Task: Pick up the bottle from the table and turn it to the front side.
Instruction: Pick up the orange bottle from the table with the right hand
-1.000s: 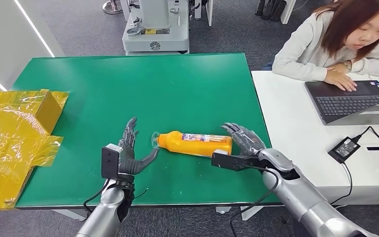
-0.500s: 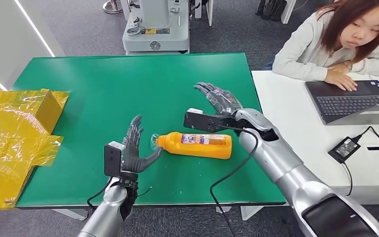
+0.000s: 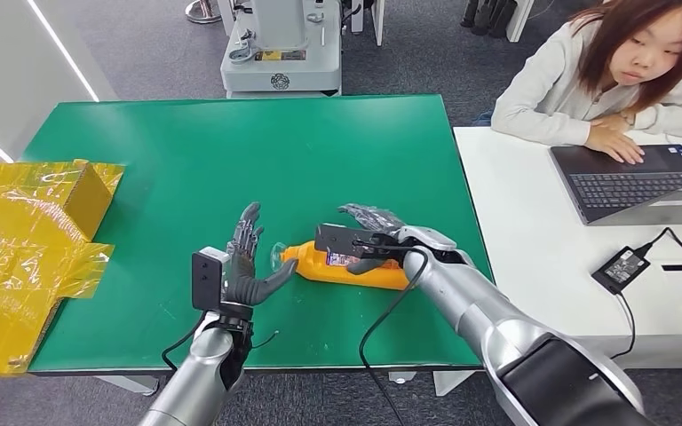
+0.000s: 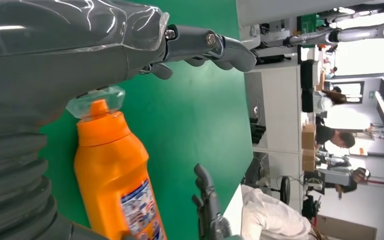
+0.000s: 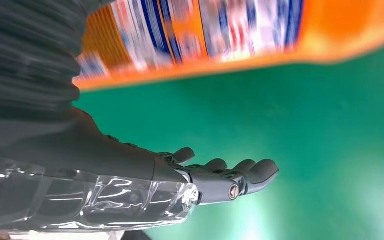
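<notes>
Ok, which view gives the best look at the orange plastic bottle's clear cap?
The left wrist view: the clear cap on the orange plastic bottle is close and sharp, next to the left hand. The head view shows the cap small beside that hand. The right wrist view catches the bottle's blurred label and body.

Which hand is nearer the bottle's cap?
Left. The left hand is open right beside the cap; the right hand is over the bottle body, farther along.
</notes>
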Tool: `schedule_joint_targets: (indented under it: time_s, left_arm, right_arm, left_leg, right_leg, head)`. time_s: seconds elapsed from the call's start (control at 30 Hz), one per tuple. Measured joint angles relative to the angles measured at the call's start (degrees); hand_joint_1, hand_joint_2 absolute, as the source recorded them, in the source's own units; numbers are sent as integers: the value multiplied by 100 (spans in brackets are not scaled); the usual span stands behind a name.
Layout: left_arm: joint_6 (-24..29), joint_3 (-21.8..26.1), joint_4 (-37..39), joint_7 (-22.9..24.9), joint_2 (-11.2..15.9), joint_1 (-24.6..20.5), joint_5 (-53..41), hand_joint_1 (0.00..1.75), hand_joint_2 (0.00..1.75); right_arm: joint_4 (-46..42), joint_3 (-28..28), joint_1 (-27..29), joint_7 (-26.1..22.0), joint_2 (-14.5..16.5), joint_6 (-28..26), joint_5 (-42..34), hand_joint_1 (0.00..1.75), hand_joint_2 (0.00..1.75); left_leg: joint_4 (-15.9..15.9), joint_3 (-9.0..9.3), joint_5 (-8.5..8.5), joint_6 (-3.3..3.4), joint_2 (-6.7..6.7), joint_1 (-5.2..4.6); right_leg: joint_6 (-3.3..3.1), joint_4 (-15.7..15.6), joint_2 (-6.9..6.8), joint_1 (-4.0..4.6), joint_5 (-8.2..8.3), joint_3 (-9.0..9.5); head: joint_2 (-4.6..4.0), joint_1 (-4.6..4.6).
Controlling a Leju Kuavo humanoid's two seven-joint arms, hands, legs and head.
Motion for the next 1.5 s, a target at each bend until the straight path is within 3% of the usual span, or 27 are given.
schedule_joint_targets:
  time_s: [0.43,1.0,1.1,1.2,1.27,1.33,1.4,1.5]
  left_arm:
    - [110,21,41,-33,55,33,138,0,175]
    - [109,145,66,-56,83,125,198,0,175]
    - [136,147,66,-31,87,132,198,0,175]
    - [162,149,66,-21,103,148,199,0,175]
    - [191,150,64,-17,115,165,208,0,175]
    - [233,152,58,-2,127,197,219,0,175]
    - [262,157,35,26,136,242,225,0,175]
    - [278,168,-36,76,151,310,217,0,175]
  right_arm:
    - [285,79,124,-303,8,130,182,0,175]
    - [389,222,139,-339,-5,322,328,3,175]
    - [361,277,133,-244,-7,323,377,28,175]
    - [312,357,133,-120,-20,305,448,41,175]
    - [254,420,129,9,-30,311,506,79,175]
    - [161,491,120,148,-47,354,551,144,175]
    - [53,556,115,231,-75,405,565,174,175]
    - [-152,636,122,287,-140,414,552,175,175]
  left_leg:
    - [0,2,0,0,1,0]
    - [0,3,0,0,1,1]
    - [0,3,0,0,1,0]
    - [0,2,0,0,1,0]
    - [0,2,0,0,1,0]
    - [0,2,0,0,2,0]
    - [0,2,0,0,1,0]
    - [0,2,0,0,2,0]
  right_leg:
    - [0,0,0,0,0,0]
    - [0,1,2,1,0,1]
    - [0,1,1,0,1,1]
    - [0,1,1,0,1,0]
    - [0,1,1,0,1,0]
    - [-1,1,2,0,0,0]
    - [-1,1,1,0,0,0]
    - [-1,1,2,0,0,-2]
  head:
    - [0,0]
    - [0,0]
    - [0,0]
    - [0,0]
    - [0,0]
    - [0,0]
    - [0,0]
    - [0,0]
